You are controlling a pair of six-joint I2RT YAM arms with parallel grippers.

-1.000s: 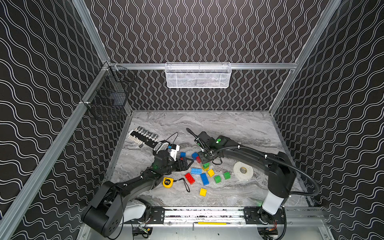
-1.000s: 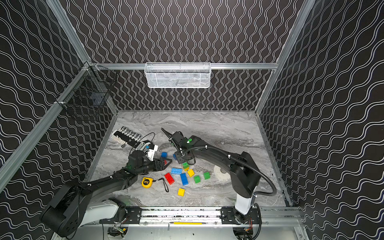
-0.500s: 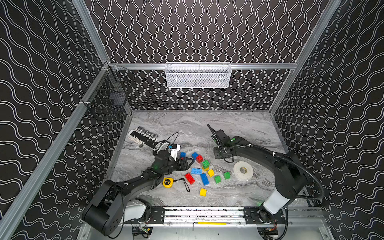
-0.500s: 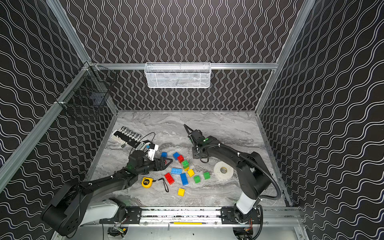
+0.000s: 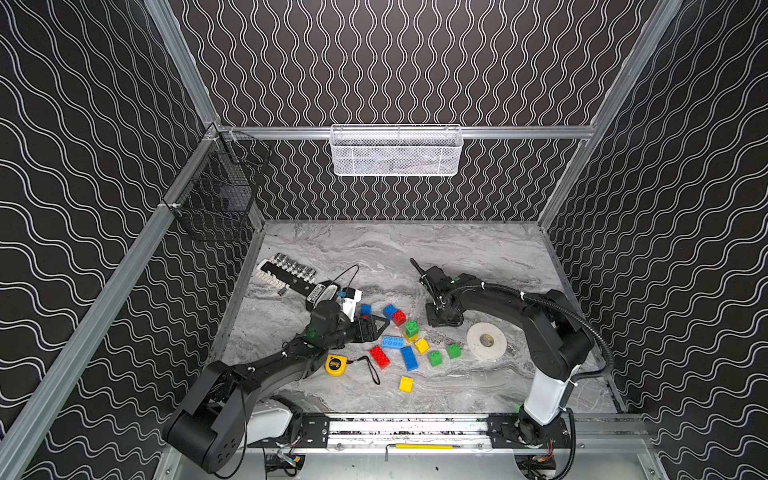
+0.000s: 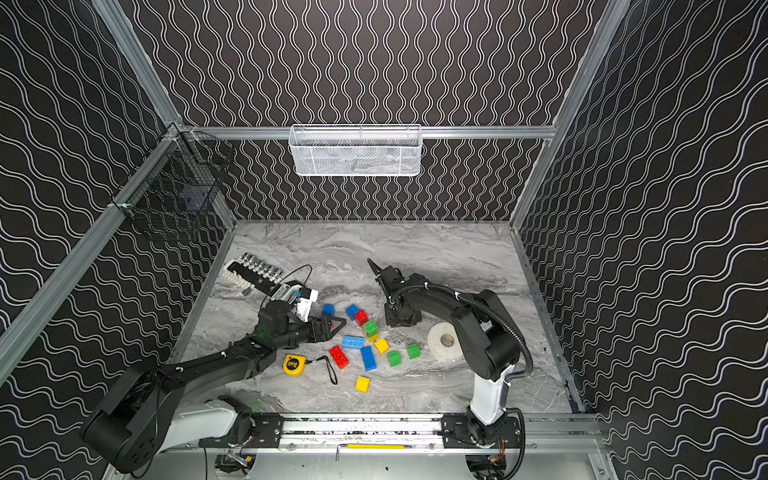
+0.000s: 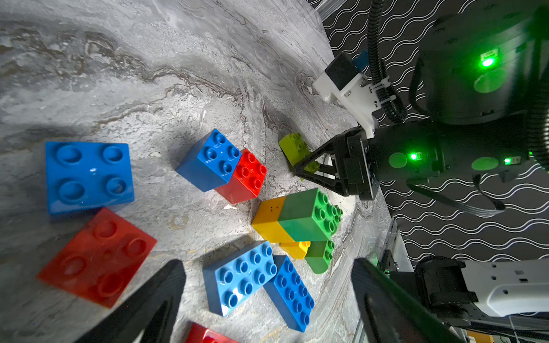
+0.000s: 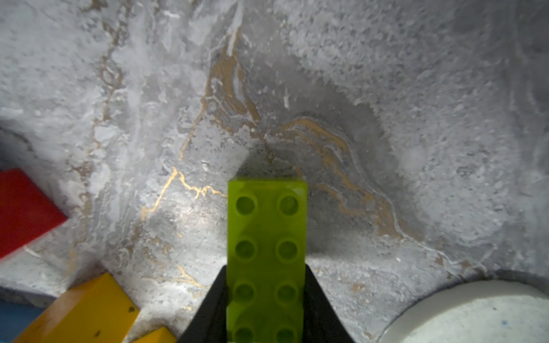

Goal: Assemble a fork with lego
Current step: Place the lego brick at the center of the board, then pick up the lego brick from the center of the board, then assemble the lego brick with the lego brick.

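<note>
Grip first: the right gripper (image 8: pixel 265 268) is pinching a lime-green brick (image 8: pixel 266 225) across its narrow width, one matt black wedge-shaped finger (image 8: pixel 208 308) pressing on each long side. This oblong of glossy plastic, carrying two rows of round studs, is sticking out past the fingertips close above the table (image 8: pixel 386 89), a grey marbled surface with tan veins. Whether the brick is touching the table I cannot tell. In both top views the gripper's own body is hiding it.

Taking the back wall as twelve o'clock in the top views, the rest of the lego is lying mostly from nine round to seven o'clock of this gripper. A green-on-yellow stack (image 5: pixel 411 330) is standing nearest, at eight o'clock. A blue-and-red pair (image 5: pixel 394 313) of squares is sitting with sides touching at nine o'clock. A green square (image 5: pixel 454 351) is resting at six o'clock, with a second green square (image 5: pixel 435 358) beside it, and a flat roll of white tape (image 5: pixel 496 345) is lying at four o'clock.

The left gripper (image 5: pixel 380 326) is lying low with its fingers spread wide, gripping nothing. A blue square brick (image 5: pixel 365 309) is sitting just beside it at eleven o'clock and a sky-blue oblong (image 5: pixel 392 341) at five o'clock. Farther out a red oblong (image 5: pixel 379 356) is lying at six o'clock, with a dark-blue oblong (image 5: pixel 409 358) and a yellow square (image 5: pixel 422 345) towards four to five o'clock. A lone yellow brick (image 5: pixel 406 384) is sitting well apart, nearest the front. A round yellow tape measure (image 5: pixel 336 365) is lying at seven o'clock.
</note>
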